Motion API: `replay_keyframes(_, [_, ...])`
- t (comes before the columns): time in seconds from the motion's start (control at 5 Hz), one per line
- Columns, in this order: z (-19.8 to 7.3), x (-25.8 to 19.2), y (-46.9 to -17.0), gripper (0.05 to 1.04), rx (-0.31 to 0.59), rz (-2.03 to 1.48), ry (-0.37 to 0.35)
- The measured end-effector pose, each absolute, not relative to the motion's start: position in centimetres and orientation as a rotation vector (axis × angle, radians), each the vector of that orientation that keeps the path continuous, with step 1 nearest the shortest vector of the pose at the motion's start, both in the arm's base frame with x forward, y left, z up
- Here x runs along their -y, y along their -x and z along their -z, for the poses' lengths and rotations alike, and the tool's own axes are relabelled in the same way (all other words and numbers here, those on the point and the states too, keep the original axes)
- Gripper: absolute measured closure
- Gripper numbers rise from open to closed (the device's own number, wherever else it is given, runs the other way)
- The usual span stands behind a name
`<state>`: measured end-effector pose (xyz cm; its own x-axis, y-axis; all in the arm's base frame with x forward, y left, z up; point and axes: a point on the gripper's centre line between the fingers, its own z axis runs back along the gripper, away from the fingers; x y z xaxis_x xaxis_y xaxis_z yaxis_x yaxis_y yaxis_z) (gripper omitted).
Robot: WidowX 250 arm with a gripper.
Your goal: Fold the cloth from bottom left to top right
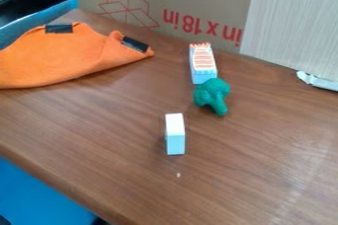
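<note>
Table (264,160) with a brown wood grain carries nearly everything, and lies well below the hand, but how any of its things lies from the hand I cannot tell. Nor can I tell whether the hand is released, clenched or grasping something. So places go by the things themselves. Brown cardboard (191,2) with red print stands upright along the far side, and a pale, finely grained panel (294,17) stands just to its right. Orange cloth (53,61) lies at the upper left of the tabletop, running out past the left edge of the view, its surface rumpled and its right end tapering to a tip that points towards the blocks. Green toy broccoli (212,92) lies right of the cloth, its stalk pointing down and slightly right. Just above it is a striped block (202,62), orange and white on top with light blue below. Nearer the front, apart from both, sits a small block (175,135), white above and light blue below. Smallest are two black patches on the cloth, one at its upper edge (59,28), the other near its right tip (135,45)
</note>
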<state>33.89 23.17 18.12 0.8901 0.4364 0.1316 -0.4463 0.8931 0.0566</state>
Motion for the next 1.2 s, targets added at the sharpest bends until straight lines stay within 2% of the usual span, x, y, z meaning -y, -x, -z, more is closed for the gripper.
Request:
replay_keyframes(0.2, [-16.4, -23.1, -34.0, 0.085, 0.076, -0.453, -0.061])
replay_keyframes(0.4, [-15.7, -23.5, -33.3, 0.085, 0.074, -0.388, -0.002])
replay_keyframes(0.6, [-14.9, -25.7, -30.8, 0.085, 0.09, -0.364, 0.035])
replay_keyframes(0.8, [-15.6, -26.9, -28.5, 0.085, 0.145, -0.296, 0.04])
replay_keyframes(1.0, [-14.8, -27.5, -25.7, 0.085, 0.159, -0.247, 0.039])
replay_keyframes(1.2, [-15.0, -27.3, -24.3, 0.085, 0.165, -0.199, 0.062])
